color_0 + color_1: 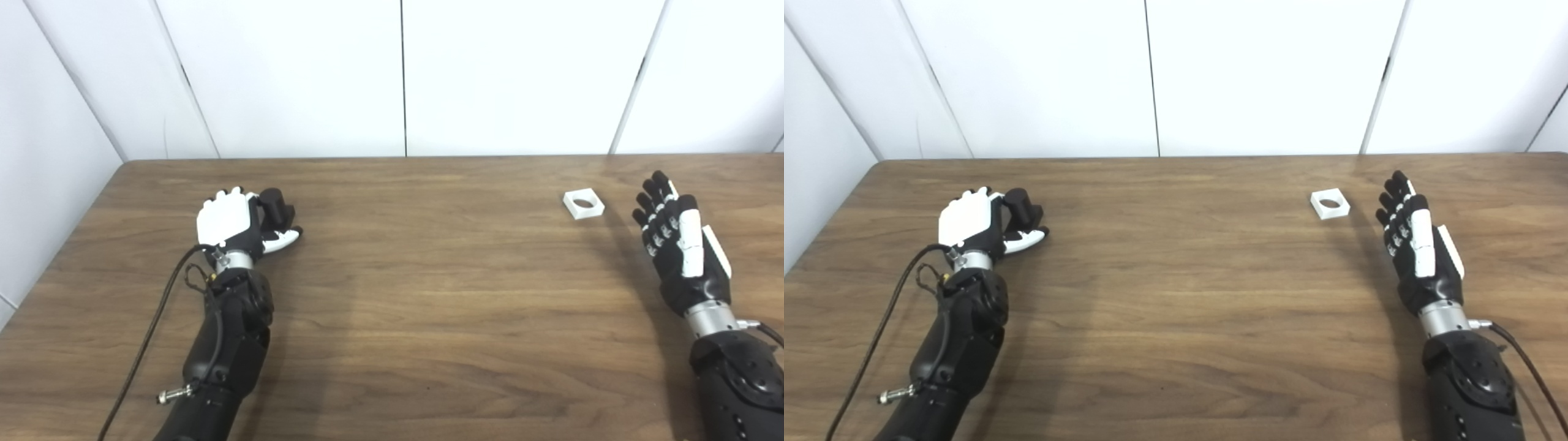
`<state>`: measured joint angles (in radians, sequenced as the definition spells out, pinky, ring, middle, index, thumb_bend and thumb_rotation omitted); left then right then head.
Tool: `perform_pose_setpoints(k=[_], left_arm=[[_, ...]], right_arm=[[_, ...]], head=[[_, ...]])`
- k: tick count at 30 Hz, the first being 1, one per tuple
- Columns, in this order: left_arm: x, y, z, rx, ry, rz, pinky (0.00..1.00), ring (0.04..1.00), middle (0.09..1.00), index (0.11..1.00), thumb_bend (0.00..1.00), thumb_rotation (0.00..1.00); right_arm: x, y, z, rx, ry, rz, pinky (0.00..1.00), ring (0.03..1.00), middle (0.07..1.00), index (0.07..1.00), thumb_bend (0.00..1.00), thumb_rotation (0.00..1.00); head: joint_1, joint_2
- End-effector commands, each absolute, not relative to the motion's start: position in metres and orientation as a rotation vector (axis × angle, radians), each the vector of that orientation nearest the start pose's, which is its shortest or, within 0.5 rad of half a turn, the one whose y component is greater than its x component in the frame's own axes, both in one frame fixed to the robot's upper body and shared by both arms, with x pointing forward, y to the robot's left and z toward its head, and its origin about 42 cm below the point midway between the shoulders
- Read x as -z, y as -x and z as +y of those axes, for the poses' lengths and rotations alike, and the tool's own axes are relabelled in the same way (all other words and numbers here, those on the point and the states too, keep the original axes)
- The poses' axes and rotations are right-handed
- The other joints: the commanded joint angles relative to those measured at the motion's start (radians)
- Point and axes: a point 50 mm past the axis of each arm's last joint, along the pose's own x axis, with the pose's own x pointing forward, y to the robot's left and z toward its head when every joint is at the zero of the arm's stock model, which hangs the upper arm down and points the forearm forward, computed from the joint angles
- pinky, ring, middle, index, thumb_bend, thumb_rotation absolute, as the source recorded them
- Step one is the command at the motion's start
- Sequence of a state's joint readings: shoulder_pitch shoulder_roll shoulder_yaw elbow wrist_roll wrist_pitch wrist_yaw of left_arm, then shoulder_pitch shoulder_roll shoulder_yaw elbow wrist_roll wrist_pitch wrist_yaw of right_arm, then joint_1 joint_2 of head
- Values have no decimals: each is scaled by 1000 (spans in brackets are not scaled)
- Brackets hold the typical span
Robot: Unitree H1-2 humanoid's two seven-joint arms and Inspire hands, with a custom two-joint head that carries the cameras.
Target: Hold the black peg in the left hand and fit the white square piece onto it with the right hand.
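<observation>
Left eye view, at the wooden table (398, 294): we see our left hand (236, 223) curled around the black peg (274, 205), fingers and thumb closed on it, the peg's top showing above the grip, low over the left side of the tabletop. Our right hand (680, 245) hangs at the far right with its fingers straight and parted, holding nothing. Just beside those fingertips, to their left and clear of them, the white square piece (584, 203) lies flat on the wood, its round hole facing up. We see the two hands well apart, white wall panels (520, 73) closing the scene behind the table.
</observation>
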<state>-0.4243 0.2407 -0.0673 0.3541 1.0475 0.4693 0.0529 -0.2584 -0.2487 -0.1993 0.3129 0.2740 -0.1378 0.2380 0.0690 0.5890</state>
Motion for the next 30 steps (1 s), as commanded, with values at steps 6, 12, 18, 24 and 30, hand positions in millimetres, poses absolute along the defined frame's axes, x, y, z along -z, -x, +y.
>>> perform_pose_setpoints(k=[6, 12, 18, 24, 30], left_arm=[[-177, -434, 288, -389, -1352, 167, 1000, 1000, 940, 703, 694, 507], [-177, -435, 289, -386, -1365, 174, 1000, 1000, 922, 647, 687, 425], [-177, -434, 290, -390, -1339, 176, 1000, 1000, 920, 640, 685, 310], [-178, -434, 291, -389, -1317, 172, 1000, 1000, 930, 627, 673, 199], [-179, -433, 290, -387, -1312, 161, 1000, 1000, 927, 607, 673, 137]], right_arm=[[-58, -326, -318, -12, -142, 31, 1000, 1000, 1000, 1000, 563, 1000], [-59, -327, -319, -19, -131, 28, 1000, 1000, 1000, 1000, 557, 1000], [-61, -330, -320, -20, -121, 26, 1000, 1000, 1000, 1000, 549, 1000], [-62, -332, -321, -26, -117, 14, 1000, 1000, 1000, 1000, 539, 1000], [-63, -333, -321, -27, -123, 12, 1000, 1000, 1000, 1000, 526, 1000]], head=[[5, -1], [7, -1], [9, -2], [6, -4], [6, -6]])
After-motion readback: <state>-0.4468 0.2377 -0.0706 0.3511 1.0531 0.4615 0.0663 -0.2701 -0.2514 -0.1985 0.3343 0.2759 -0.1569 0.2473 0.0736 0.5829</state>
